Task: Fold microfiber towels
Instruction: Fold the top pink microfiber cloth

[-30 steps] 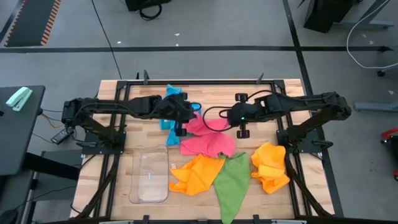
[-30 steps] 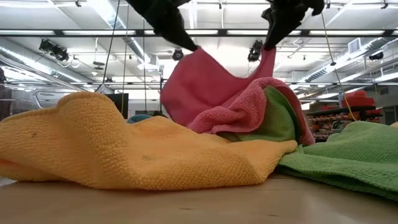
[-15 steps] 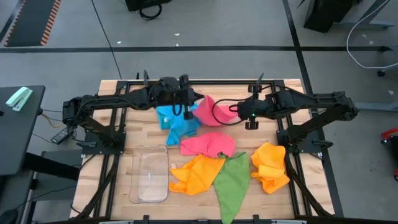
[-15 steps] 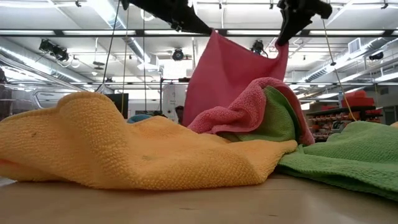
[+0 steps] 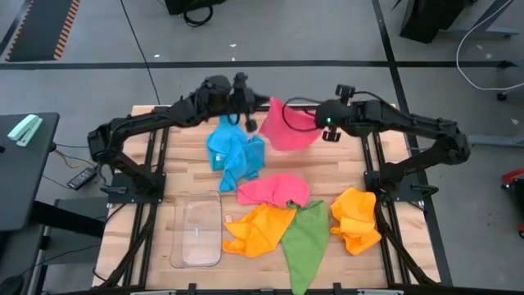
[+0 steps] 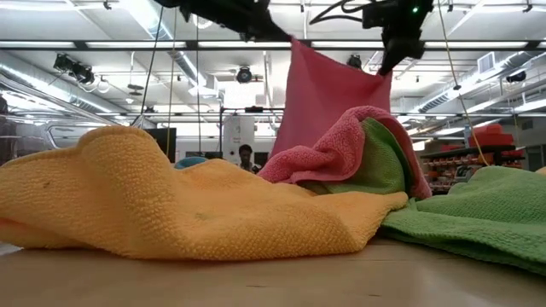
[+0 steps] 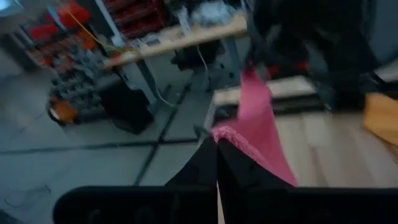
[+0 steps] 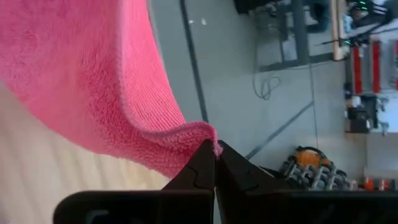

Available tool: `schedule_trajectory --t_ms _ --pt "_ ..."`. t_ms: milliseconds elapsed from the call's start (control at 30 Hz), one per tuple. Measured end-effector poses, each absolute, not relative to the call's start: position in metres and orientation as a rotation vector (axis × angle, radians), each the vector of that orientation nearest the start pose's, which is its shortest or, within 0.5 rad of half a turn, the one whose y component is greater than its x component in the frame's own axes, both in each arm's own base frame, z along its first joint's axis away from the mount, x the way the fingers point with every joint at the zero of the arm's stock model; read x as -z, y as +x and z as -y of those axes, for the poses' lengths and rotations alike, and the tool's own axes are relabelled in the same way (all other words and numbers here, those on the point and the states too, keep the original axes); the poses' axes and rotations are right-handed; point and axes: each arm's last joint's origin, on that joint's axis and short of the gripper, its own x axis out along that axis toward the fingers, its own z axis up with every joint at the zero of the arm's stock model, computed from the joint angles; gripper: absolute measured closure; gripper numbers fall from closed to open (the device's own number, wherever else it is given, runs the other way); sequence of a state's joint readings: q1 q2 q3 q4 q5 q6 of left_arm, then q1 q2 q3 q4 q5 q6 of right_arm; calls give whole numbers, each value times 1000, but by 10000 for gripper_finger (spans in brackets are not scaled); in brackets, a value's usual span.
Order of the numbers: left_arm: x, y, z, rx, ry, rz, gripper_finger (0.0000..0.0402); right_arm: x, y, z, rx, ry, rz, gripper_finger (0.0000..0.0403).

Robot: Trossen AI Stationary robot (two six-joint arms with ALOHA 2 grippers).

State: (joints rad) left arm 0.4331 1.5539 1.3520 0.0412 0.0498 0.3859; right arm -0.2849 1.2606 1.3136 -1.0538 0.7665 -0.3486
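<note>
A pink microfiber towel (image 5: 288,129) hangs spread between my two grippers near the table's far edge. My left gripper (image 5: 248,115) is shut on its left top corner and my right gripper (image 5: 325,127) on its right top corner. In the low view the pink towel (image 6: 328,98) hangs as a flat sheet behind the pile, which hides its lower edge. A blue towel (image 5: 234,156) lies crumpled below the left gripper. A second pink towel (image 5: 274,190), two orange ones (image 5: 255,229) (image 5: 355,220) and a green one (image 5: 307,239) lie on the tabletop. My left gripper pinches the pink towel's upper left corner (image 7: 227,134) between its two fingers, coming nearly level from the table's left. The towel hangs below the fingers. My right gripper pinches the towel's upper right corner (image 8: 208,133) at the hemmed edge between its two fingers, slanting down from the table's right. The top edge runs to the other gripper with a slight sag.
A clear plastic tray (image 5: 198,231) stands at the near left. The pile of orange, pink and green towels fills the near middle of the table. Bare wood shows along the far right and left of the table (image 5: 385,156).
Both grippers have risen and gone toward the table's far edge, staying shut on the pink towel. The towel has come up off the pile and off the second pink towel, and from a sagging drape it has spread out into a flat hanging sheet.
</note>
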Motion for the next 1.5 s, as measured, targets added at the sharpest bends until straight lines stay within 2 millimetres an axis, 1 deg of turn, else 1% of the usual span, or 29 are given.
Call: schedule_trajectory --t_ms 67,133,333,400,467,567,667,833,933,1033,1100,1233,1333,1500 --pt "-362 332 -163 -349 335 -253 397 -357 215 93 809 -544 -1150 394" --pt "-365 338 -176 -355 340 -240 397 -360 215 105 836 -566 -1136 394" --pt "-368 352 -217 -378 365 -262 397 -372 213 139 897 -684 -1103 394" --pt "-372 355 -224 -342 356 -255 397 -376 211 147 909 -691 -1077 394" --pt "-374 357 -225 -297 351 -252 397 -375 210 148 870 -681 -1065 394" --pt "-367 362 -213 -208 351 -324 397 -369 210 142 736 -634 -1074 394" --pt "-353 367 -195 -119 323 -447 397 -358 211 128 587 -533 -1103 394" --pt "-317 374 -157 26 265 -637 392 -345 218 95 386 -384 -1148 394" --pt "-298 377 -137 81 227 -702 394 -338 225 75 304 -378 -1159 394" --pt "-282 378 -121 118 194 -764 397 -323 230 52 203 -430 -1186 394" --pt "-275 379 -112 134 186 -781 396 -313 231 40 153 -446 -1208 394" --pt "-267 376 -98 174 160 -863 388 -293 230 20 113 -429 -1247 394" --pt "-265 375 -89 200 158 -892 393 -282 229 5 88 -394 -1250 394" --pt "-262 377 -76 218 128 -920 394 -266 227 -13 51 -339 -1256 394"
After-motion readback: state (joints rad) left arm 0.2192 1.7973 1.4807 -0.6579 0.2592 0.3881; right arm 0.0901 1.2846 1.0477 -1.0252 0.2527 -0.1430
